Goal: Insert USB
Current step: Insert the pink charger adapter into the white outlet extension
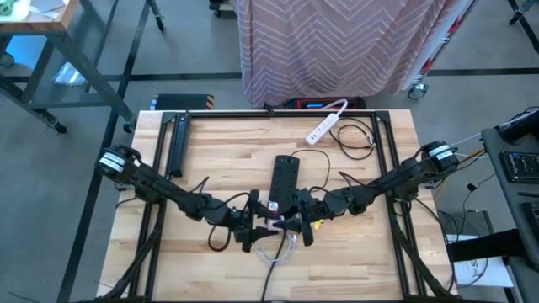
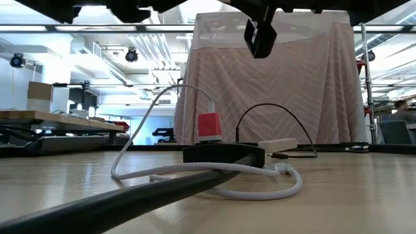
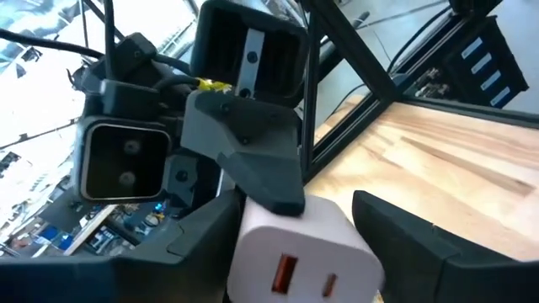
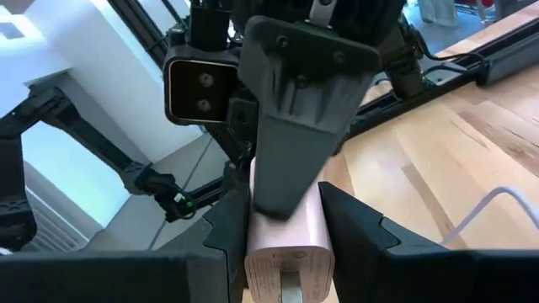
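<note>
A white charger block [image 3: 303,252] hangs in the air over the table's middle, between my two grippers, which face each other. Its face with two USB ports [image 3: 285,271] looks toward my left wrist. My left gripper [image 1: 268,225] reaches in from the table's left and my right gripper [image 1: 296,222] from the right. Only the right one is closed on the block [image 4: 286,244]. A white braided USB cable [image 2: 214,170] lies looped on the table. One end rises to a red block [image 2: 209,125] standing on the black power strip [image 1: 285,178]. My left gripper has its two fingers part open around two opposite sides [image 3: 246,252] of the charger block, at the end with the ports. The fingers come in level from the table's left. The block is lifted clear of the table. My right gripper pinches the block's other pair of sides [image 4: 324,244] between its two fingers, at the opposite end. The fingers come in level from the table's right, crossing my left gripper's fingers; one of my left fingers [image 4: 295,126] lies over the block's top face.
A white power strip [image 1: 327,124] and black cords [image 1: 358,139] lie at the table's far right. A thick black cable [image 2: 162,188] runs toward the near edge. Black frame rails [image 1: 175,143] border the table. A cloth-draped stand [image 1: 337,50] is behind it.
</note>
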Controlling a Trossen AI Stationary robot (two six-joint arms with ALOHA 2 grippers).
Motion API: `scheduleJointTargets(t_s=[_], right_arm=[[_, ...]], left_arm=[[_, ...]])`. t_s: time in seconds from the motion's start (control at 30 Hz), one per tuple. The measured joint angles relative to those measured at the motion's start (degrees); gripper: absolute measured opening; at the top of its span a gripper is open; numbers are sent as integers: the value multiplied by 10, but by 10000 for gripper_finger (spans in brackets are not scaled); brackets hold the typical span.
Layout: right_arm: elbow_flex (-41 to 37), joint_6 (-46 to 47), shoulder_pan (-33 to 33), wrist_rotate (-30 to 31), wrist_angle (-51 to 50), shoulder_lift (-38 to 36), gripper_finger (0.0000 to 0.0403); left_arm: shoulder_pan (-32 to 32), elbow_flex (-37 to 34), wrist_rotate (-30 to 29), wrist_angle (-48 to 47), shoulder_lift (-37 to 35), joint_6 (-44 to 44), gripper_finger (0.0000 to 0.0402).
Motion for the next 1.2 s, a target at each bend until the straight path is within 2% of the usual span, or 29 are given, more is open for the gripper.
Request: scheduleJointTargets(t_s=[0.3, 0.6, 0.77, 1.2], right_arm=[[-1, 0, 0, -26, -5, 1, 106], [0, -13, -2, -23, 8, 1, 106], [1, -27, -2, -35, 9, 1, 106], [1, -29, -2, -42, 9, 1, 106]], left_arm=[[-2, 51, -10, -66, 28, -20, 198], [-9, 48, -13, -70, 15, -29, 253], [-9, 47, -12, -68, 15, -28, 267], [-10, 46, -12, -62, 14, -32, 243]])
